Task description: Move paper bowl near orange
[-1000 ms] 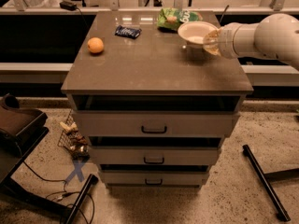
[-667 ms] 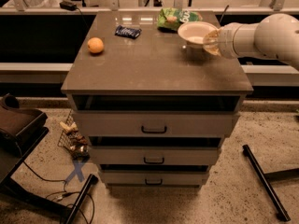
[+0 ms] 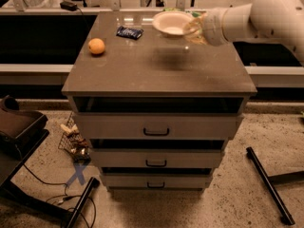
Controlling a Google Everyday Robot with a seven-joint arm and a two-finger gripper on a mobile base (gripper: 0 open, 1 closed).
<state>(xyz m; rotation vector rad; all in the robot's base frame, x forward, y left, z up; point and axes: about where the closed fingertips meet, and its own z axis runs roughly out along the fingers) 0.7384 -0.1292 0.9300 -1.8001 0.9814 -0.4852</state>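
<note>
The off-white paper bowl (image 3: 171, 23) hangs above the back middle of the brown cabinet top (image 3: 156, 72), with its shadow on the surface below it. My gripper (image 3: 191, 28) reaches in from the right on the white arm (image 3: 256, 14) and is shut on the bowl's right rim. The orange (image 3: 96, 46) sits on the left side of the cabinet top, well to the left of the bowl and a little nearer to the front.
A dark blue snack packet (image 3: 129, 32) lies on the top between the orange and the bowl, near the back edge. Below the top are three drawers with dark handles (image 3: 156, 131). A black bar (image 3: 268, 184) and cables lie on the floor.
My gripper has carried the paper bowl to the left, away from the back right corner and towards the middle of the cabinet top. The orange and the blue packet have not moved.
</note>
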